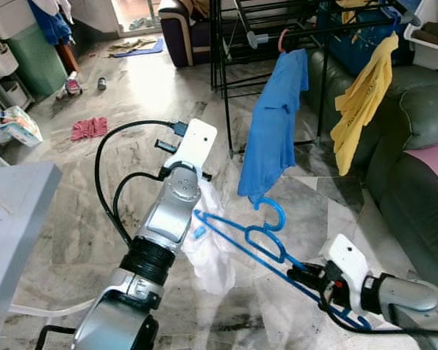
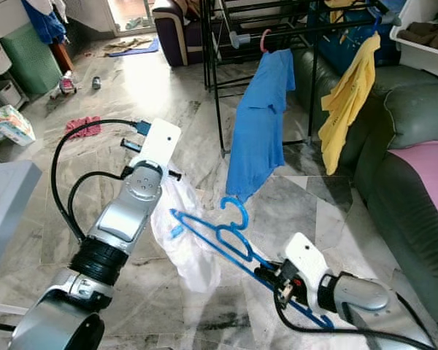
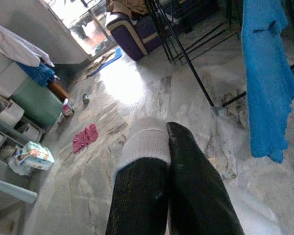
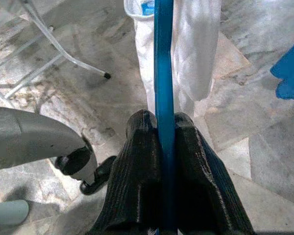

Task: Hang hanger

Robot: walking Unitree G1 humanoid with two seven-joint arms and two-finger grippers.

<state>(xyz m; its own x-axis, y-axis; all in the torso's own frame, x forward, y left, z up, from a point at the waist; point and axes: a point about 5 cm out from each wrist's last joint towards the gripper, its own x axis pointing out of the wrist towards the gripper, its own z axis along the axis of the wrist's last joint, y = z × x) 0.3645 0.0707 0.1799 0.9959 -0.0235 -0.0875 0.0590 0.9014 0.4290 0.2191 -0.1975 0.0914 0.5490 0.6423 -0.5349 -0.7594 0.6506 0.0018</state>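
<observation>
While the right tool [image 4: 161, 147] pinches the blue hanger [image 1: 255, 237] and the left tool [image 3: 166, 181] clamps white cloth [image 1: 212, 251], the hanger's hook points far toward the black rack [image 1: 277, 33], far and slightly right.

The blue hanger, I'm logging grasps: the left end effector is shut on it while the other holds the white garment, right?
Swapped. The right end effector is shut on the blue hanger, per the right wrist view; the left end effector pinches the white garment.

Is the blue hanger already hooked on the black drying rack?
No, the blue hanger sits clamped in the right gripper low over the floor, well short of the black drying rack.
</observation>
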